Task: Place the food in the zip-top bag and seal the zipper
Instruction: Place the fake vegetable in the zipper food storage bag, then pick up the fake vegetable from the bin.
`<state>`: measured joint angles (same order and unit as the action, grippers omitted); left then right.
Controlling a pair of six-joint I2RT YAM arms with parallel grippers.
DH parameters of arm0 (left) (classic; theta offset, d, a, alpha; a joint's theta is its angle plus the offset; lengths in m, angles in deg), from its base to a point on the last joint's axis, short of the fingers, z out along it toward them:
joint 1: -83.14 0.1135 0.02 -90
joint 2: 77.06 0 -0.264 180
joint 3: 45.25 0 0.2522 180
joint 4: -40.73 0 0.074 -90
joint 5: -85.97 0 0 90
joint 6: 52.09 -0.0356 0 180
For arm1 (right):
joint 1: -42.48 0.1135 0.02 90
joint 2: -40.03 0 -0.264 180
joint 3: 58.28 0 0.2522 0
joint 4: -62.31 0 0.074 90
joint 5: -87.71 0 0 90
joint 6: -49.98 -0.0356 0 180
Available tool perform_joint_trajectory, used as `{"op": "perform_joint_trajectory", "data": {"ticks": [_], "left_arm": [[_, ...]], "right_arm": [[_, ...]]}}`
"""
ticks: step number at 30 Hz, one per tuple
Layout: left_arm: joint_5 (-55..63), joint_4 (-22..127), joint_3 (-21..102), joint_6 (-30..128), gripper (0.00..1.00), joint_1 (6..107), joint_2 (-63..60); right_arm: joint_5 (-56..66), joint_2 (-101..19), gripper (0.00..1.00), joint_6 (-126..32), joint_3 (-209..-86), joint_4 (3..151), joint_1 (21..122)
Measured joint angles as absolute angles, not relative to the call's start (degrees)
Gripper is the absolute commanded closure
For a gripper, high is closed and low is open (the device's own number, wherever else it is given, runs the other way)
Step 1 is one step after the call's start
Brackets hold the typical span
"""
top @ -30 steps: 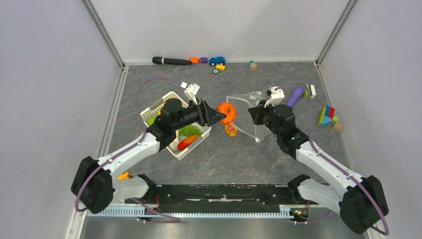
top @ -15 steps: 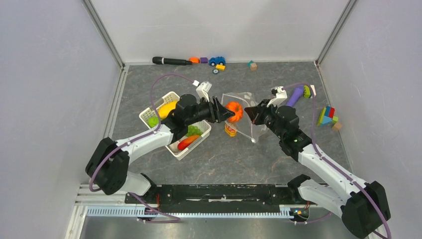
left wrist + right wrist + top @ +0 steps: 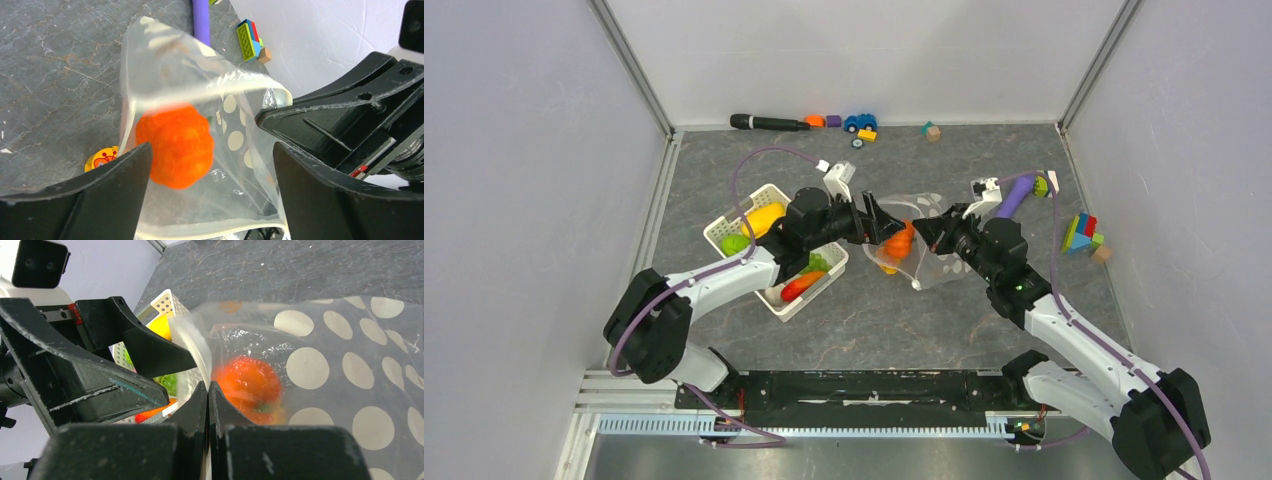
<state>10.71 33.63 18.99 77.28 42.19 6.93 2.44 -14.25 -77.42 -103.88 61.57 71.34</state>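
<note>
Left end effector (image 3: 210, 150) has its fingers spread wide with nothing between them. The orange ribbed plastic toy pumpkin (image 3: 175, 145) shows up blurry just past them, inside the mouth of the clear soft plastic zip-top bag with white dots (image 3: 240, 145). Looks mid-drop to me. The right end effector (image 3: 209, 390) is pinched tight on the bag's top edge, holding the mouth up and open above the grey marbled table (image 3: 864, 320).

Tips for this step, imo: hold that right pinch high and steady so the mouth doesn't fold. Back the left arm out toward 9 o'clock without snagging the film. You want the pumpkin down at the bottom, not perched by the thin clear zipper strip (image 3: 225, 90), or sealing gets ugly.

Plenty to go: the white lattice plastic basket (image 3: 779, 308) at 9 o'clock of the bag holds a yellow toy mango (image 3: 764, 217), green toy grapes (image 3: 816, 263) and a red toy chili (image 3: 800, 287). There's also a small yellow round piece with red markings (image 3: 102, 159) on the table at 8 o'clock of the bag, can't tell what it is
</note>
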Motion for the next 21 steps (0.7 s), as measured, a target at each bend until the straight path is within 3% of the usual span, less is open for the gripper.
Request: {"op": "perform_joint_trajectory", "data": {"ticks": [15, 21], "left_arm": [[10.51, 38.94, 19.6, 75.51, 0.0, 41.86, 2.66], [-0.66, 48.4, 19.8, 74.2, 0.0, 41.79, -4.37]], "right_arm": [[0.06, -14.01, 1.0, -77.56, -103.68, 61.96, 71.32], [-2.65, -14.01, 1.0, -76.57, -103.68, 63.56, 71.32]]}}
